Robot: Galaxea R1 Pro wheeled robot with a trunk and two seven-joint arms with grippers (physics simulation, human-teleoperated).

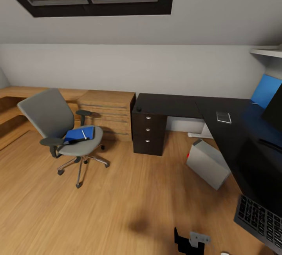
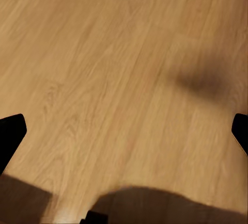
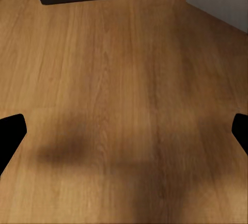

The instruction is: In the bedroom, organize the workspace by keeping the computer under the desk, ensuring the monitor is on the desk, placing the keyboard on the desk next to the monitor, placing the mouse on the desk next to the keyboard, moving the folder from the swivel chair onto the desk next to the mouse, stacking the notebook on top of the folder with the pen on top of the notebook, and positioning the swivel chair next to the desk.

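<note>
Grey swivel chair (image 1: pixel 58 127) bears blue flat items and white pen (image 1: pixel 84 134) — both pincers (image 2: pixel 124 131) (image 3: pixel 124 131) gape wide, empty.

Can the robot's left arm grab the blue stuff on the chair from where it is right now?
Probably not. The blue items lie on the swivel chair across open floor, while the left tool hangs open over bare boards near the robot.

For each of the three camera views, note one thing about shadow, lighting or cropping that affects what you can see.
Head view: the monitor and keyboard are cropped by the frame edge, and a soft dark shadow lies on the floor. Left wrist view: blurred shadows darken the planks. Right wrist view: a diffuse shadow patch dims the wood.
</note>
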